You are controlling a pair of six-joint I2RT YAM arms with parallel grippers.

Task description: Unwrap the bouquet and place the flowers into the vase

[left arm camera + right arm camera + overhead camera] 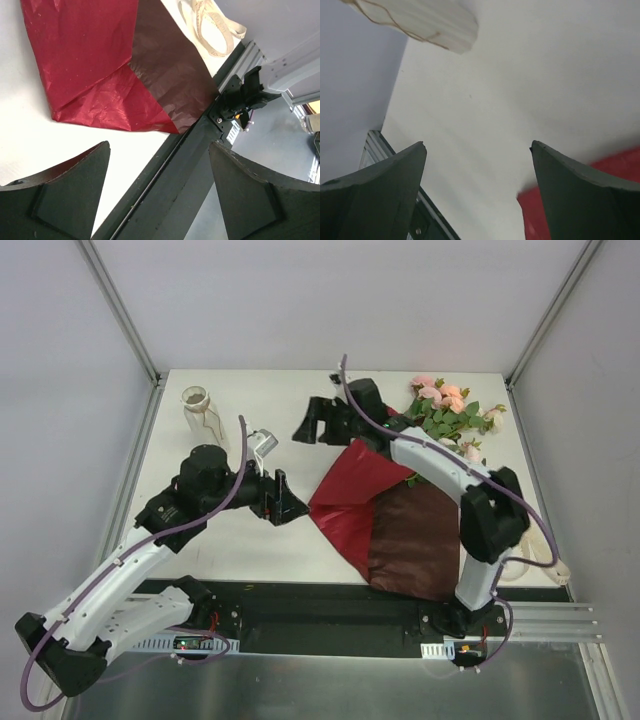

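The left arm (120,560) bends up from its base and reaches to the right. The left pincer (290,502) is spread wide and holds nothing. The right arm (440,462) goes up, bends, and reaches across to the left. The right pincer (308,423) is spread wide too, with nothing between its fingers.

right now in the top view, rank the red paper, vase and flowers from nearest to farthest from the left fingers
1. red paper, just right of the left fingers
2. vase, far left corner
3. flowers, far right side
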